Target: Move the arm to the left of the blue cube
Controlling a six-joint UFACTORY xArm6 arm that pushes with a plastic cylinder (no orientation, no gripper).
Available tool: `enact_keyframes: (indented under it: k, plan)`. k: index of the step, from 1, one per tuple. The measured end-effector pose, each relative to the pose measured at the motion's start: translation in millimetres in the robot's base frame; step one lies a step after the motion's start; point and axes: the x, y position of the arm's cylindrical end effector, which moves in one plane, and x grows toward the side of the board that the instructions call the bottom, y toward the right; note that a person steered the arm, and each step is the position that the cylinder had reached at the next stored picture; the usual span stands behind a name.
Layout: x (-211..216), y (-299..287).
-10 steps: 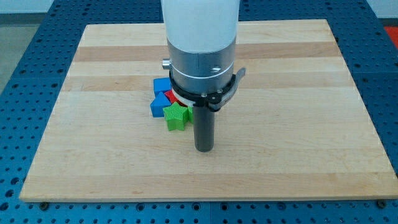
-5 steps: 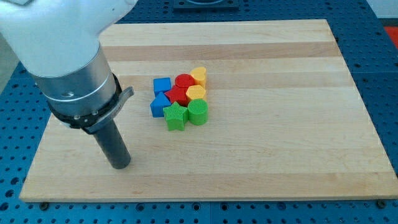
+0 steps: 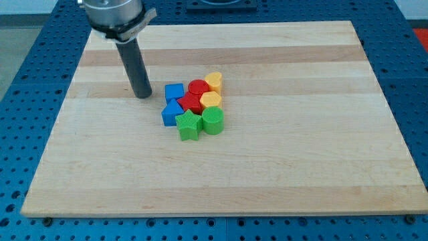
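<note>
Rod swung up from the lower left; my tip [image 3: 142,96] now sits just left of the blue cube [image 3: 174,92], not touching. No tool jaws here to report. Task looks met.

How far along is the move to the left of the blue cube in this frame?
Nearly done, by the look of it. My tip stands on the board at the view's left of the blue cube, at about its height, with a narrow strip of bare wood between them. The cluster looks undisturbed. What may remain is only settling there; no block needs pushing.
</note>
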Motion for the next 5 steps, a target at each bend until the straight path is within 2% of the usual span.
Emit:
enact_keyframes:
  k: [2,4,5]
  plan:
    - [0.0,1.5]
    - [30.8,1.0]
    - [31.0,6.6]
